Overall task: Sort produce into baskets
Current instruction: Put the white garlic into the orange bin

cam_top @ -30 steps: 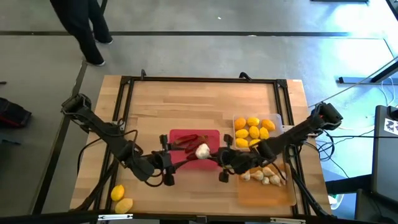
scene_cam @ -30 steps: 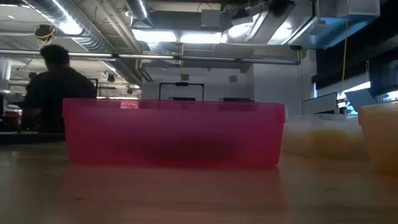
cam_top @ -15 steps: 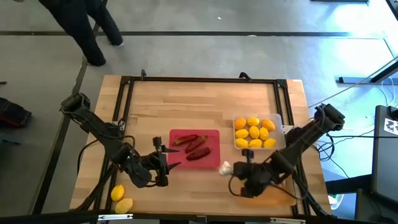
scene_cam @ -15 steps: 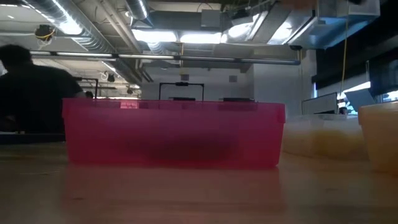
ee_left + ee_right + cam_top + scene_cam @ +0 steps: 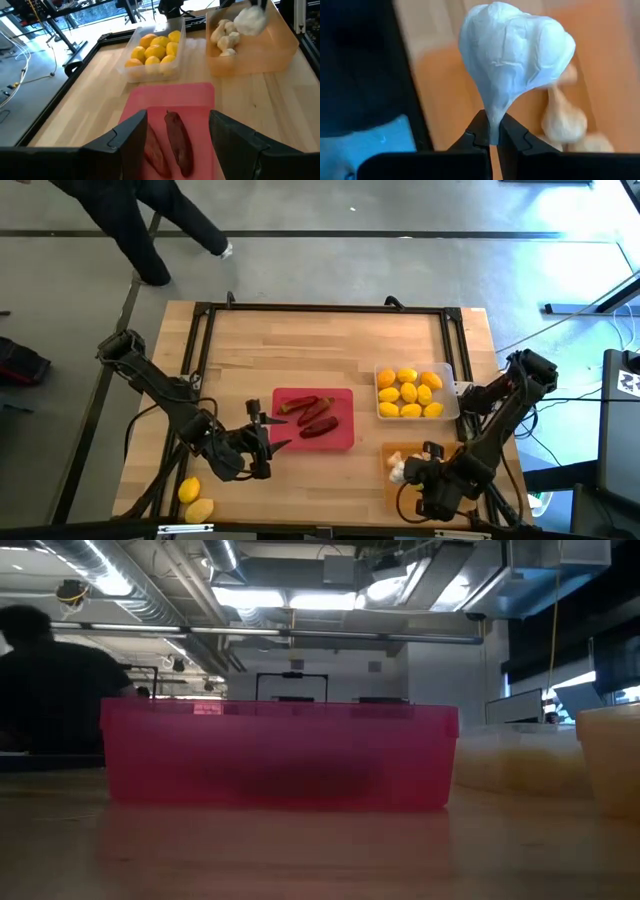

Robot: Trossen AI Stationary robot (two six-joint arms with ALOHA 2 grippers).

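Observation:
My right gripper (image 5: pixel 492 131) is shut on a white garlic bulb (image 5: pixel 515 55) above the orange tray (image 5: pixel 398 494) at the near right, where other garlic bulbs (image 5: pixel 224 36) lie. The held bulb (image 5: pixel 250 20) also shows in the left wrist view. My left gripper (image 5: pixel 268 442) stands open at the near left side of the red tray (image 5: pixel 345 442), which holds dark red chili peppers (image 5: pixel 178 142). The clear tray (image 5: pixel 449 413) holds lemons (image 5: pixel 408 393). A lemon and a paler, potato-like item rest on the table at the near left. My right gripper pinches the garlic's thin stem end (image 5: pixel 492 117) between its two fingertips. The fingers slant down from the table's right side. The bulb sticks out beyond the fingertips, lifted clear above the orange tray.
A black frame (image 5: pixel 320 308) runs round the tabletop. In the low view the red tray (image 5: pixel 280 755) fills the middle, with the clear tray (image 5: pixel 500 755) and the orange tray (image 5: pixel 610 760) to its right. A person (image 5: pixel 140 220) moves beyond the far left corner.
My right gripper has carried the garlic from over the red tray toward the table's near right, to above the orange tray, tipping downward as it went and staying shut on it. The person behind the table has walked on.

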